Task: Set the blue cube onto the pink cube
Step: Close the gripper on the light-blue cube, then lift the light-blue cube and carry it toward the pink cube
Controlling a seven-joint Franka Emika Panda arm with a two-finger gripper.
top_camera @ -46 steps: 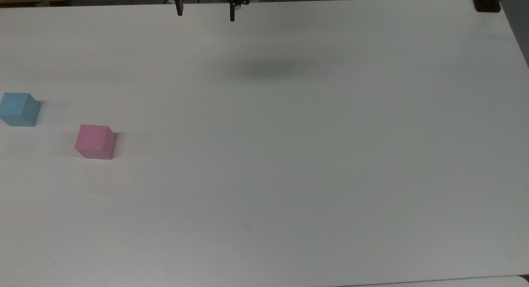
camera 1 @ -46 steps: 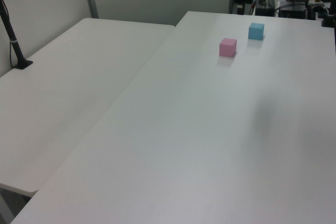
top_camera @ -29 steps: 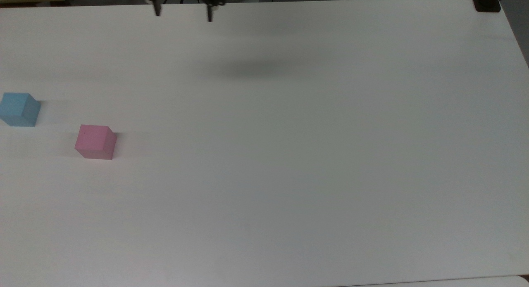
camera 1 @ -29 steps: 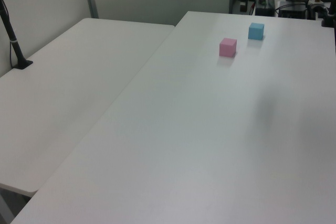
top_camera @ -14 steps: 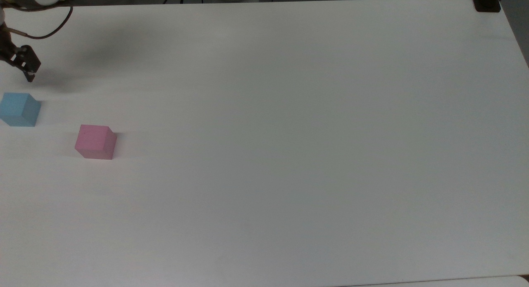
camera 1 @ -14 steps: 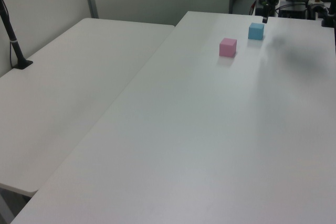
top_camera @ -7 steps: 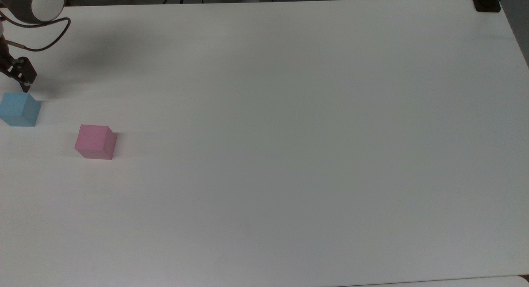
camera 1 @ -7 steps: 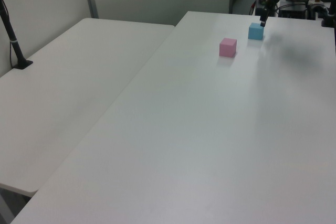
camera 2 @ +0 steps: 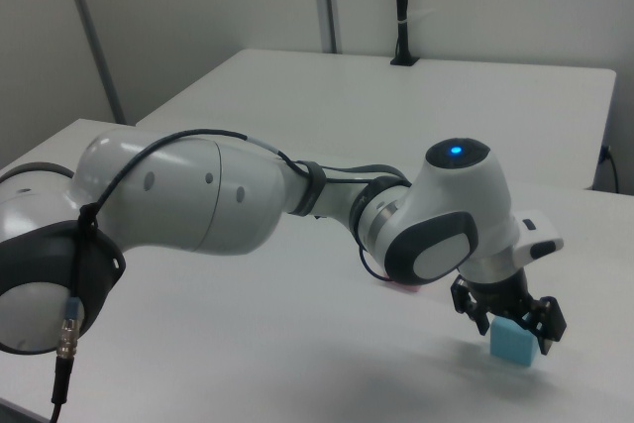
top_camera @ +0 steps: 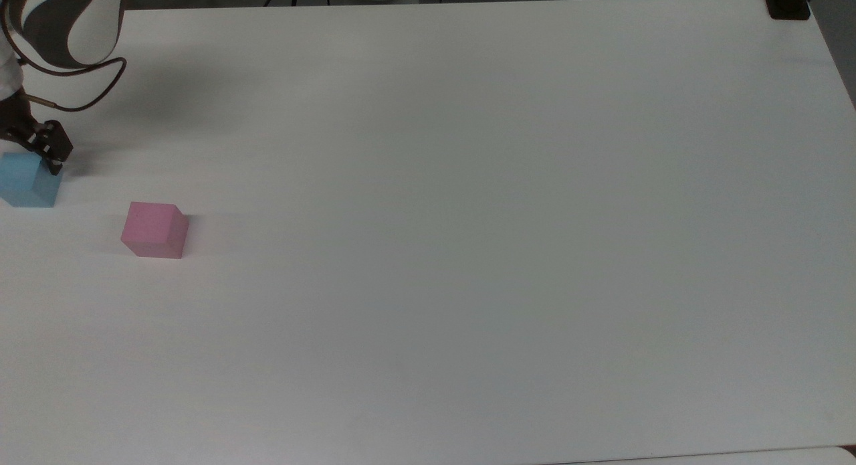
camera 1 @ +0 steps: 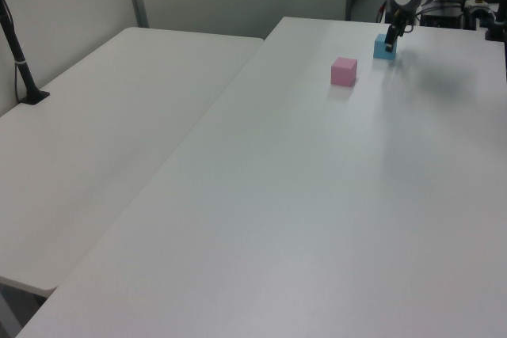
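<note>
Straddling the matte blue cube (camera 2: pixel 516 343), the claw (camera 2: pixel 509 318) stands open; the pink cube (top_camera: pixel 154 229) sits apart.

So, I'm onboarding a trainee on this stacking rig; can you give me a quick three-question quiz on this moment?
1. True or false: the blue cube already sits on the pink cube.
2. Multiple choice: the end effector is A) over the pink cube, B) down at the blue cube, C) above the table's middle.
3. In the left view, which cube is nearer the camera?

Key:
1. False; both cubes rest apart on the table.
2. B; its fingers straddle the blue cube in the right view.
3. The pink cube.
</note>
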